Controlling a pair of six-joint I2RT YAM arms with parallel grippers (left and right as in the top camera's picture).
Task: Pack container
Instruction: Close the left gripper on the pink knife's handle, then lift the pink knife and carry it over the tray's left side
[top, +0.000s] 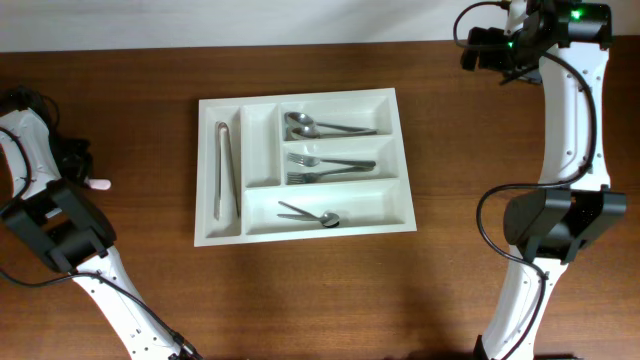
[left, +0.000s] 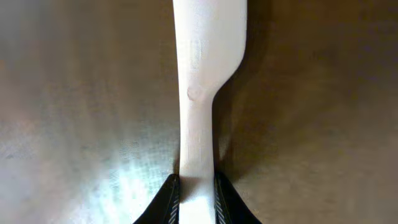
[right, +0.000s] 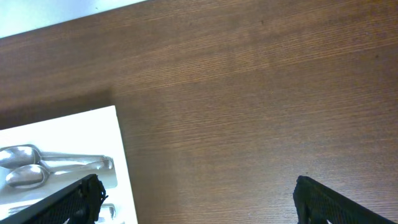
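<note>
What slips past us near the two claws

Ahead of the left claw (left: 198, 200), the white utensil (left: 202, 93) it pinches runs off the top edge, so we cannot name its kind. The surface around it is blurred. Only the tips of the right claw (right: 199, 200) show, and the container (right: 121, 143) beside one finger is cut off at the left and bottom edges.
</note>
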